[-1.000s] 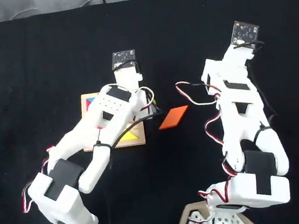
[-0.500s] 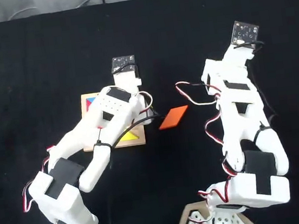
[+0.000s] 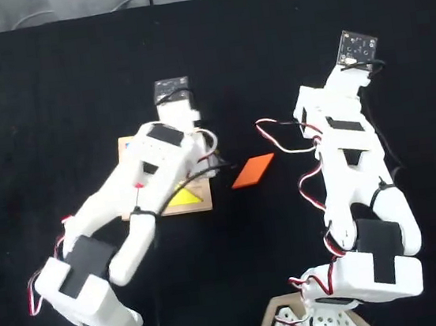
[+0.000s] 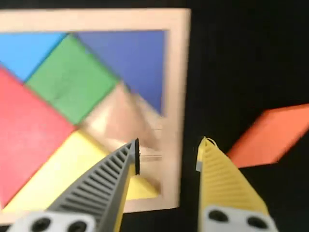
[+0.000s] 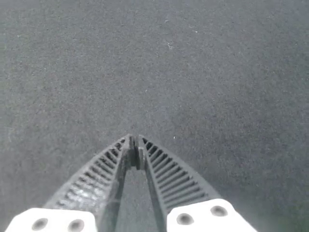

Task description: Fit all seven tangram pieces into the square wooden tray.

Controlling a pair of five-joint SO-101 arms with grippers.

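Observation:
The square wooden tray (image 4: 176,72) holds a light blue triangle (image 4: 24,48), a green square (image 4: 72,79), a dark blue triangle (image 4: 133,58), a red triangle (image 4: 29,135) and a yellow triangle (image 4: 72,166). A bare wooden gap (image 4: 118,118) lies between them. My left gripper (image 4: 169,154) hangs open above the tray's edge, beside that gap. The orange parallelogram (image 4: 268,135) lies flat on the black cloth just outside the tray (image 3: 200,207), to the right of it as the orange piece (image 3: 252,170) shows from above. My right gripper (image 5: 134,151) is shut on nothing over bare cloth.
The left arm (image 3: 151,167) covers most of the tray from above. The right arm (image 3: 348,155) stretches up the right side of the black table, well apart from the orange piece. A wooden base (image 3: 273,323) sits at the near edge.
The left arm has swung a little to the left and away from the orange parallelogram, uncovering more of the yellow triangle. The right arm and the orange piece have not moved.

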